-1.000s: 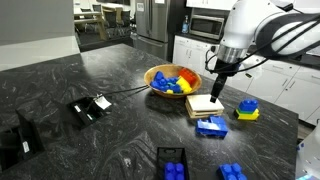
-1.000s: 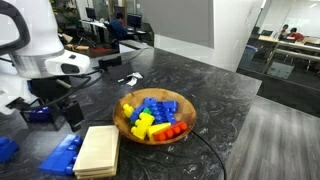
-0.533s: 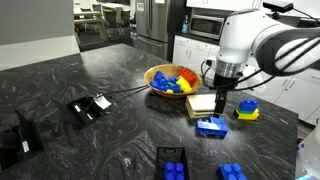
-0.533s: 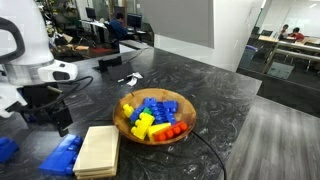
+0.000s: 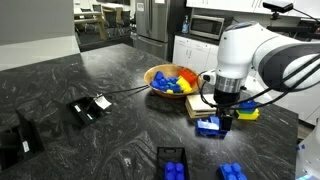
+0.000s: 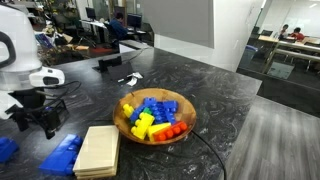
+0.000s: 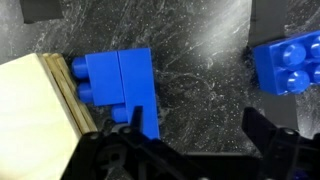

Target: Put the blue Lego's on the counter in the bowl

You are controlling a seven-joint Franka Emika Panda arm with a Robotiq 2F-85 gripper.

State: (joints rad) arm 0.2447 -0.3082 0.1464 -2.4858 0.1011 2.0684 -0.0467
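The wooden bowl [image 5: 172,80] [image 6: 155,116] on the black counter [image 5: 120,130] holds several blue, yellow and red bricks. A blue Lego [image 5: 210,126] [image 6: 62,155] [image 7: 118,85] lies on the counter against the tan wooden block [image 5: 203,103] [image 6: 97,150] [image 7: 35,110]. My gripper [image 5: 226,124] [image 6: 45,122] [image 7: 197,125] is open and empty, low over the counter just beside this brick. A second blue Lego [image 7: 290,65] lies at the upper right of the wrist view. More blue Legos [image 5: 172,160] sit near the front edge.
A blue brick on a yellow brick [image 5: 247,108] stands behind the gripper. Another blue brick [image 5: 232,172] lies at the front edge. Black devices [image 5: 90,107] with a cable and a black box [image 5: 20,140] sit on the left side of the counter. White cabinets [image 5: 285,85] stand behind.
The arm has moved away from the bowl and down, past the wooden block, so the open gripper now sits low beside the blue Lego.
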